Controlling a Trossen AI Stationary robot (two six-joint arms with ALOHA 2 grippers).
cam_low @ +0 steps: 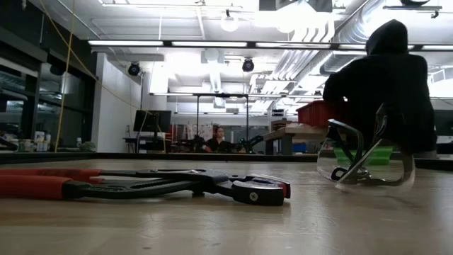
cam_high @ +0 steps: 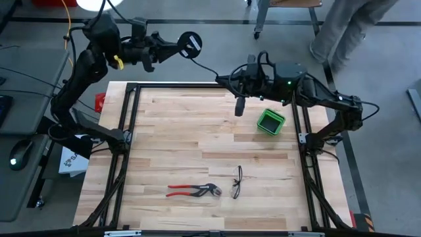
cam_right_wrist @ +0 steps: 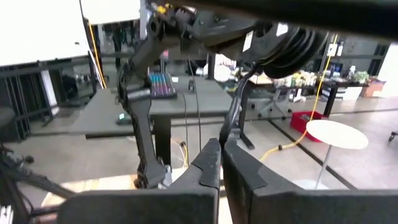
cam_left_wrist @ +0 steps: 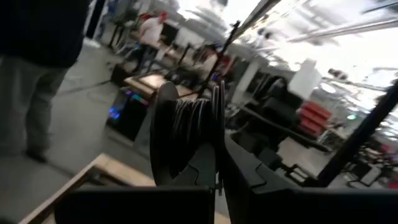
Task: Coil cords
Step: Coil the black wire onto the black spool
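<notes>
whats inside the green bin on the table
Seen from above, the green bin shows only its own dark green floor, nothing in it. The right arm overhangs no part of it.

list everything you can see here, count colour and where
reel: one, black disc with a pale centre mark, black cord wound on it, held in the air beyond the table's far edge
cord: one, thin, black, running from the reel to the right gripper
bin: one, green, far right part of the table
pliers: one, red handles, near edge of the table, middle
safety glasses: one, clear with dark arms, just right of the pliers
table: one, pale wood with a black frame
person: one, grey trousers, standing beyond the table's far right corner
left gripper: shut on the reel, raised past the far edge
right gripper: shut on the cord, over the far edge
</notes>
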